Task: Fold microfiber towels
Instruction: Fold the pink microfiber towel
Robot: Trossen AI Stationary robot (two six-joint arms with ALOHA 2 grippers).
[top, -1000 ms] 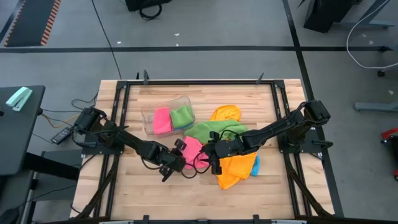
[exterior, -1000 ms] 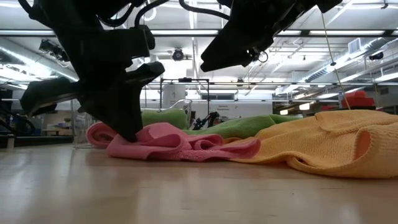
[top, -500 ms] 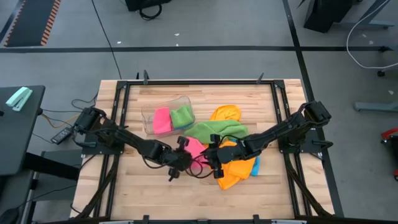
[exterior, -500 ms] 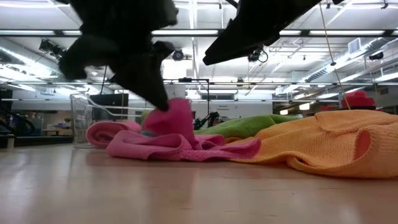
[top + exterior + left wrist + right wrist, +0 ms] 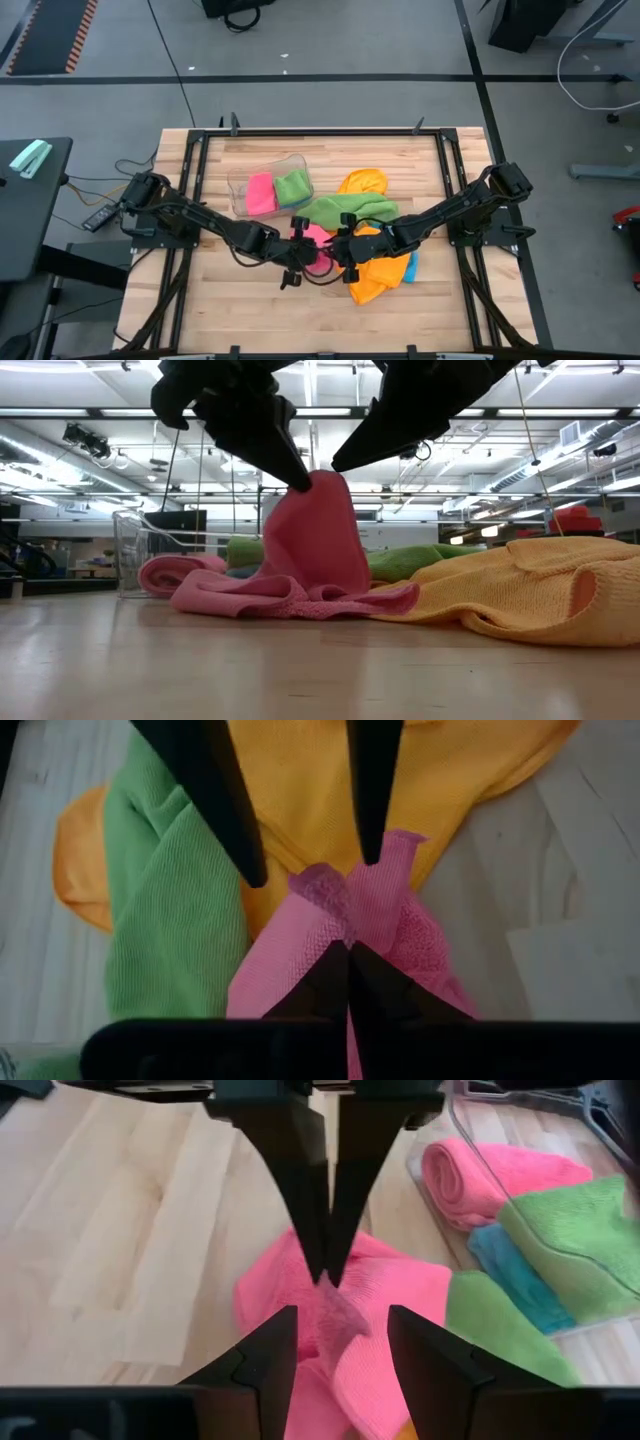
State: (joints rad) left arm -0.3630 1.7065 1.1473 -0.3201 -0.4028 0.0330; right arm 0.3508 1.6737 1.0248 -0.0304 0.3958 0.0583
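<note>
Pale wood planks formed the desk (image 5: 250,300), which sat inside a black frame on a grey floor. From above, both arms met near the middle over a heap of cloths, too crowded there to read the fingers. The low view made it plainer: the left end effector (image 5: 300,480) was pinched shut on a corner of the pink towel (image 5: 300,560), which was lifted into a peak while the rest of it lay crumpled on the desk. The right end effector (image 5: 345,460) hung just beside that peak with nothing in it.

The left wrist view showed its own two dark fingers (image 5: 330,980) closed together on the pink fold, with the other arm's fingers spread on either side just beyond. The right wrist view confirmed this from the opposite side: the right fingers (image 5: 265,1350) stood apart, straddling the raised pink tip without clamping it.

Only the overhead view laid out the whole pile: an orange towel (image 5: 375,275) under the right arm, a green towel (image 5: 345,208) behind it, and a sliver of blue towel (image 5: 411,265) at the orange one's edge. A clear tub (image 5: 240,190) farther back held a rolled pink cloth (image 5: 261,192) and a green one (image 5: 293,186); the right wrist view most clearly showed a blue cloth (image 5: 510,1270) tucked beside them.
</note>
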